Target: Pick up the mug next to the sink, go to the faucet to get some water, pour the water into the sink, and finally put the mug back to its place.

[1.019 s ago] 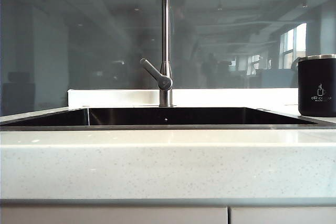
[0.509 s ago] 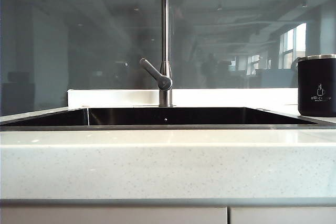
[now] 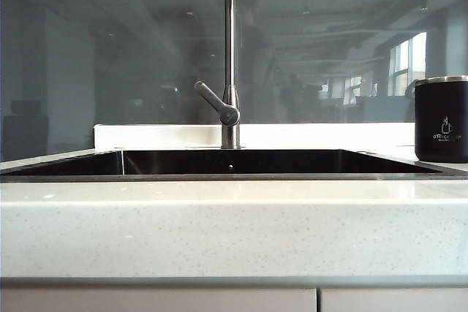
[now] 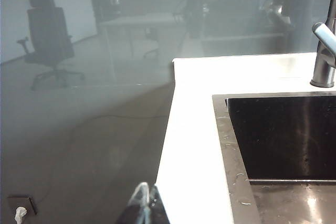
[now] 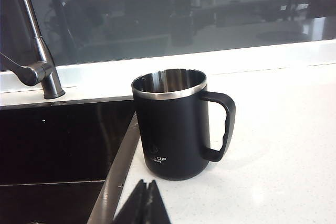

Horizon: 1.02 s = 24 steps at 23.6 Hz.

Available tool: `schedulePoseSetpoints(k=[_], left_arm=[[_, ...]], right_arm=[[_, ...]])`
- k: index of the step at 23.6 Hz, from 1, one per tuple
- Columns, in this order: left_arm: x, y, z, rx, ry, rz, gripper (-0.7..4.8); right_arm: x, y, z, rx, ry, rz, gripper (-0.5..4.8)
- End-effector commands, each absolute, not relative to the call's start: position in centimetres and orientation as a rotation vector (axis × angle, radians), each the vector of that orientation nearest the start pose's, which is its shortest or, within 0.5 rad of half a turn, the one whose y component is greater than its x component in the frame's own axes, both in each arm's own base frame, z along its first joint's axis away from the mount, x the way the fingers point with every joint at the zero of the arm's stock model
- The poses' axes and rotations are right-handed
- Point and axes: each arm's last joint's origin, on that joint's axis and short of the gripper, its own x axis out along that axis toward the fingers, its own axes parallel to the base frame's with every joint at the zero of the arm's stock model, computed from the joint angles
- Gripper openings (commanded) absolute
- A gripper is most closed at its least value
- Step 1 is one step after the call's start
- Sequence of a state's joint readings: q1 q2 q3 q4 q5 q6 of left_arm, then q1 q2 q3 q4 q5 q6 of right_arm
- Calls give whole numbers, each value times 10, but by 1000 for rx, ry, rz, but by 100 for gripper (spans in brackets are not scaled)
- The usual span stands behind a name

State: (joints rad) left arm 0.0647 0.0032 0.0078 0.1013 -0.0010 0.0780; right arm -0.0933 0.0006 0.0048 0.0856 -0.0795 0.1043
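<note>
Unmoved since a second ago: mug, faucet and sink all sit where they sat in the exterior view.

One mug (image 3: 442,118), matte black with a silver rim, standing upright on the pale speckled countertop (image 3: 234,231) at about 3 o'clock in the exterior view, just beside the sink's right rim and apart from both grippers. Seen closer from the right wrist camera (image 5: 180,124): steel-lined inside, no liquid visible in it, single handle turned away from the basin, white lettering low on the wall, base resting on the stone right next to the metal rim.

One sink (image 3: 234,176), a dark rectangular basin with a thin metal rim, recessed in the counter; a few droplets visible on its rim and floor from the left wrist camera (image 4: 223,145).

One faucet (image 3: 230,56), a tall thin steel pipe at 12 o'clock behind the basin, with one short lever angled out from the base toward 10 o'clock.

Two grippers, neither visible in the exterior view. Right gripper (image 5: 143,203): dark fingertips pressed together, holding nothing, poised short of the mug on the near side. Left gripper (image 4: 143,207): tips likewise closed and empty, hanging over the counter's outer edge on the far side of the sink from the mug.

One office chair (image 4: 50,40), reflected or seen dimly through the glass behind.
</note>
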Motion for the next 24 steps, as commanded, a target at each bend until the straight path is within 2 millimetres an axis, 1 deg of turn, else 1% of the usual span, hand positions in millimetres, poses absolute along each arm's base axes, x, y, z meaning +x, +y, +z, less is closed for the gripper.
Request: schedulePoseSetpoints(k=[1,5,24], left_arm=[[96,6,178,75,-119,69,-6],[96,6,178,29,-127,73,-6],[97,6,177,30,-110,64,-6]], right_arm=[[97,-7,174,94,-104,-7,-5],[97,-7,174,94,-104,-7,-5],[97,-7,174,94,-104,-7,-5]])
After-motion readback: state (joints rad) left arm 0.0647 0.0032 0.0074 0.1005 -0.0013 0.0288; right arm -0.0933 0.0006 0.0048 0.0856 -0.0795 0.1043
